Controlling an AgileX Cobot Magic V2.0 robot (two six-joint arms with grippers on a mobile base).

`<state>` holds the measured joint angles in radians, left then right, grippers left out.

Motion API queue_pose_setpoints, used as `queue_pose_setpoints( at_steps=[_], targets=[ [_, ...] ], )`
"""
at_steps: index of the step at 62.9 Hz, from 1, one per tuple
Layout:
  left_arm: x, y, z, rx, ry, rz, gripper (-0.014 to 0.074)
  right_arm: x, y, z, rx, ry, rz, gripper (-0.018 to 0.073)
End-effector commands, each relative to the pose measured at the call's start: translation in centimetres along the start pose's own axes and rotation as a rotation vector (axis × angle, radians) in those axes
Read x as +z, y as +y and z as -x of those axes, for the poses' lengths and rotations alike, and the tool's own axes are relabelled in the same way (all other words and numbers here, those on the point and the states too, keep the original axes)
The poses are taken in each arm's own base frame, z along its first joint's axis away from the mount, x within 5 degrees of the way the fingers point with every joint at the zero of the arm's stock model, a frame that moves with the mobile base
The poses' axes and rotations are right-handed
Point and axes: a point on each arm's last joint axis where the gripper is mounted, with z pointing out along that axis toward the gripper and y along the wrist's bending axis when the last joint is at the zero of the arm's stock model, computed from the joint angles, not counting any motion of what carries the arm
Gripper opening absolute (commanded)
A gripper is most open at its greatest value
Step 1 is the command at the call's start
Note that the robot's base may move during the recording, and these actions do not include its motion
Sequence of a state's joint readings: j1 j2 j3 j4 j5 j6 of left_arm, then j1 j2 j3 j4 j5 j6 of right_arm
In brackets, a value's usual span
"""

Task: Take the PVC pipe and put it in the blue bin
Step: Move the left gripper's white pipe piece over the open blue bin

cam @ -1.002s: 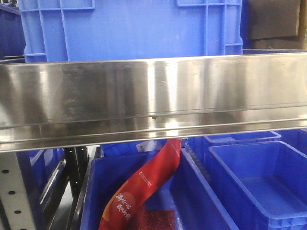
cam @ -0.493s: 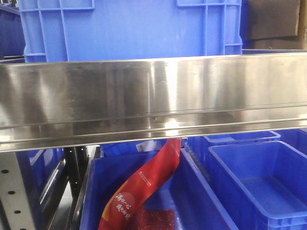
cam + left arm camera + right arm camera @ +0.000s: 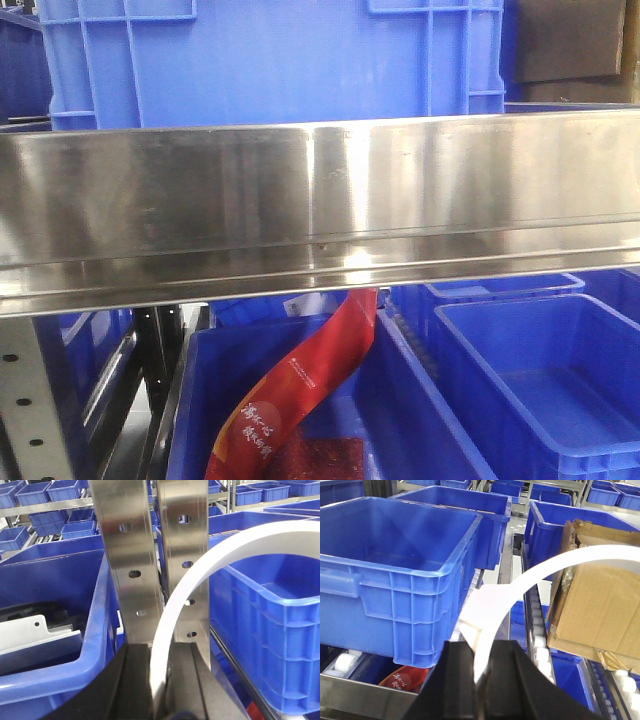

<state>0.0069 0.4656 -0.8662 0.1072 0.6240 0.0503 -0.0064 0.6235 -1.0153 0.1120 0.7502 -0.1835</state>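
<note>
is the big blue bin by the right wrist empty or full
Empty: the large blue plastic bin shows only bare inner walls and floor.

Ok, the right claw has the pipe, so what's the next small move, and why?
Probably swing the right claw toward the large open blue bin beside it. It grips the white PVC pipe, which arcs away toward the cardboard box rather than over the bin. The left claw seems clamped on pipe too, so ease both across together.

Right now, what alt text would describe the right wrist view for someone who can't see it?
A curved white pipe rises from between two black fingers and arcs right. A large blue bin sits left, a torn cardboard box right.
</note>
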Motion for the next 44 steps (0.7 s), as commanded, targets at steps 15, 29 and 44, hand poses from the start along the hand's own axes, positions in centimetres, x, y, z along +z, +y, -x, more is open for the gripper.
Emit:
queue_pose_setpoints(
  at_steps=[15,29,44],
  targets=[
    [-0.13,0.01,0.5,-0.01,-0.054,-0.002,-0.0111,-0.12,-0.08,0.33,-0.01,-0.023,-0.008,-0.0168],
    [-0.13,-0.05,0.5,-0.019,-0.054,-0.008,-0.0111,-0.12,-0.08,0.33,-0.01,-0.023,-0.008,-0.0168],
    [-0.25,-0.4,1.04,-0.091,-0.102,-0.052,-0.0111,-0.14,-0.15,0.72,-0.01,-0.066,-0.016,-0.0168]
  ],
)
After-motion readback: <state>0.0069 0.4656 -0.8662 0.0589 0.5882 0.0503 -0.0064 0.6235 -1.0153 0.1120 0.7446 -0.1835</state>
